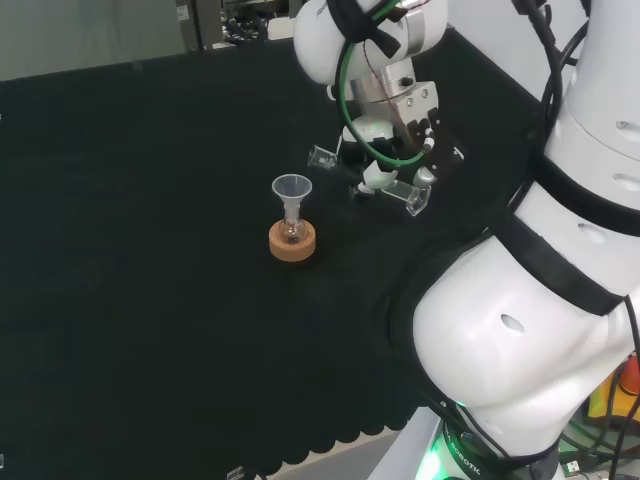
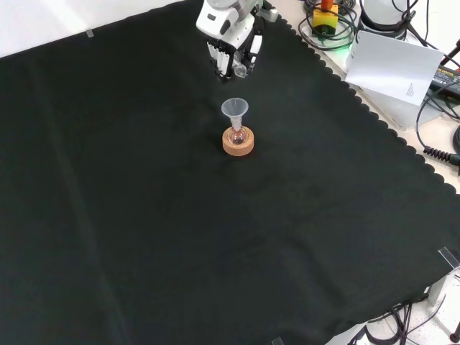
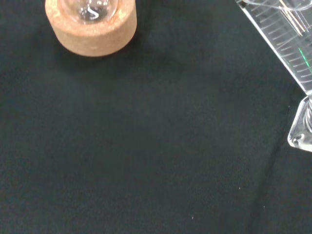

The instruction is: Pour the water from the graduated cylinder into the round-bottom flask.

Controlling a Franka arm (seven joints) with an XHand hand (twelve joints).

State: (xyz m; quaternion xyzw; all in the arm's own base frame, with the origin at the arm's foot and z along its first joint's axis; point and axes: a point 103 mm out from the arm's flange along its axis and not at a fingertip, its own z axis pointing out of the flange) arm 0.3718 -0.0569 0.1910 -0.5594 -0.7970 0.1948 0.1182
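Note:
A small round-bottom flask (image 1: 291, 231) sits in a cork ring (image 1: 293, 244) with a clear funnel (image 1: 292, 187) in its neck. To the right of it in the head view, the hand (image 1: 385, 150) is curled round a clear graduated cylinder (image 1: 322, 156). The cylinder is tipped almost flat, its mouth toward the funnel and a little short of it, its foot (image 1: 415, 198) away. In the front view the hand (image 2: 231, 54) hangs just beyond the funnel (image 2: 234, 109) and cork ring (image 2: 238, 144). The wrist view has the cork ring (image 3: 92, 29) and the cylinder (image 3: 285, 34). Whether it holds water I cannot tell.
The black cloth's scalloped edge (image 2: 374, 118) runs down the right of the front view. Past it lie a white sheet of paper (image 2: 392, 68), cables (image 2: 438, 151) and an orange-topped device (image 2: 325, 14). The arm's white links (image 1: 540, 300) stand at the head view's right.

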